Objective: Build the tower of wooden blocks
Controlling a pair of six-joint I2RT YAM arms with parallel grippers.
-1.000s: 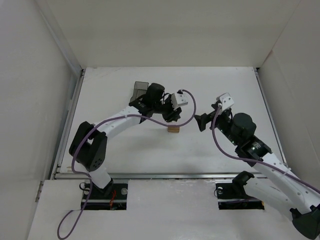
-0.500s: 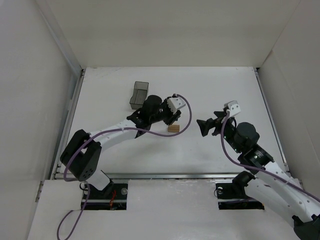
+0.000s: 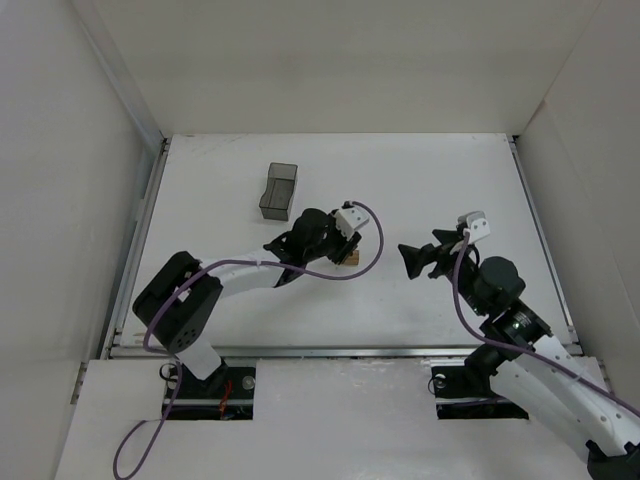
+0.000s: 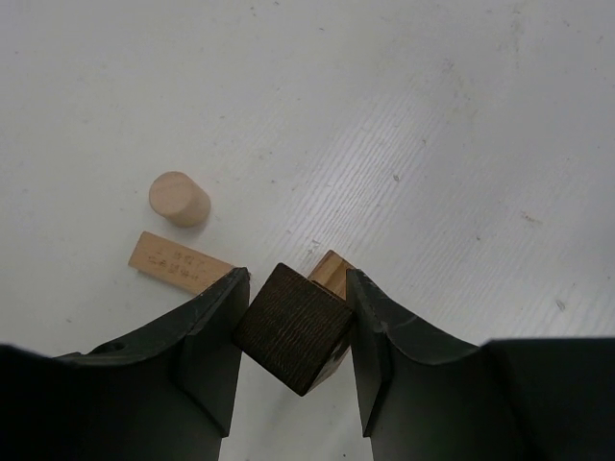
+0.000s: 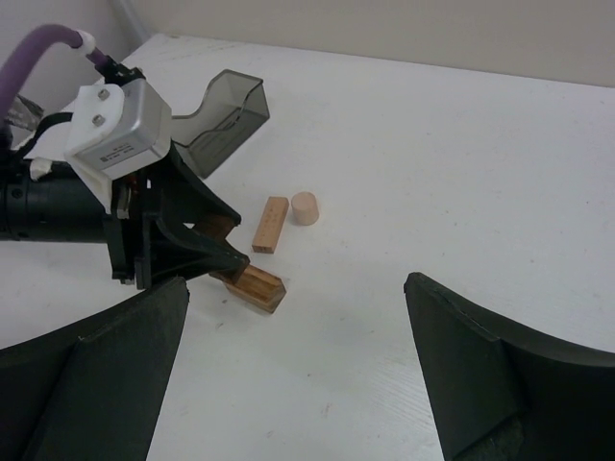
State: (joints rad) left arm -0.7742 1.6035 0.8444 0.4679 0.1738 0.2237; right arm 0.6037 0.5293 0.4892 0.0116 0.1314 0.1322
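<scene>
Holding: your left pincer point(image 4: 296, 277) is clenched on a dark block point(image 4: 293, 328), set corner-on between the jaws.
Beneath: a light block point(image 4: 332, 273) lies mid-tabletop point(image 3: 430, 180), half hidden; whether they touch, you cannot tell.
Nearby: a flat block point(image 4: 180, 261) and a cylinder point(image 4: 179, 198), close but apart.
Right pincer point(image 3: 410, 260): released, spread wide, well apart.
Bin point(image 3: 279, 191): beyond your left arm.

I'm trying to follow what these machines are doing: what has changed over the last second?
The left end effector, shut on a dark block, drew back toward the near edge, coming over the light block and uncovering the grey bin. The right end effector, open, pulled back slightly. Nothing was visibly grabbed or released; the light block and grey bin stayed put.
</scene>
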